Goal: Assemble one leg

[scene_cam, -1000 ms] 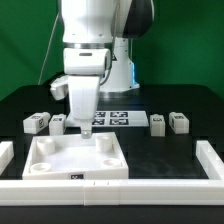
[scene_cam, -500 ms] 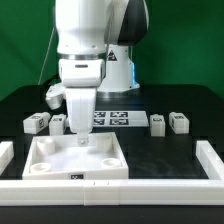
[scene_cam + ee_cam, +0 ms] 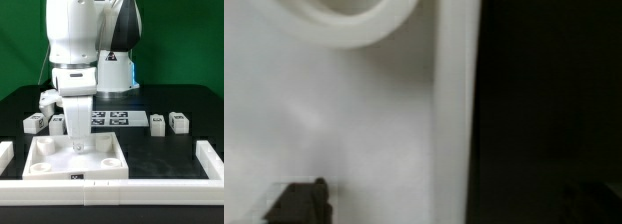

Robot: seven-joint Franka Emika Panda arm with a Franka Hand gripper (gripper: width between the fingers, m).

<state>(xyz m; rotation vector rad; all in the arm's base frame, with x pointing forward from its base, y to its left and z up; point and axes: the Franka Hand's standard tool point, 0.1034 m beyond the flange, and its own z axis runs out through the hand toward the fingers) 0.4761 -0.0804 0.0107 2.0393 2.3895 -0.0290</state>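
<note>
Four legs, small white blocks with marker tags, stand on the black table in the exterior view. One leg [image 3: 37,123] is at the far left, a second [image 3: 57,124] is partly hidden behind my arm, and two more [image 3: 157,122] [image 3: 179,122] are at the right. My gripper [image 3: 78,143] hangs low over the far middle of the large white panel [image 3: 60,165]. In the wrist view my gripper [image 3: 446,205] is open and empty, its dark fingertips [image 3: 299,200] wide apart across the panel's edge [image 3: 452,120], with a round corner socket [image 3: 358,15] beyond.
The marker board [image 3: 115,118] lies behind the panel between the leg pairs. A low white frame [image 3: 212,160] borders the table at the front and sides. The robot's base [image 3: 112,70] stands at the back.
My arm has moved toward the exterior view's left and lower, still over the panel's far middle. The legs have not moved.
</note>
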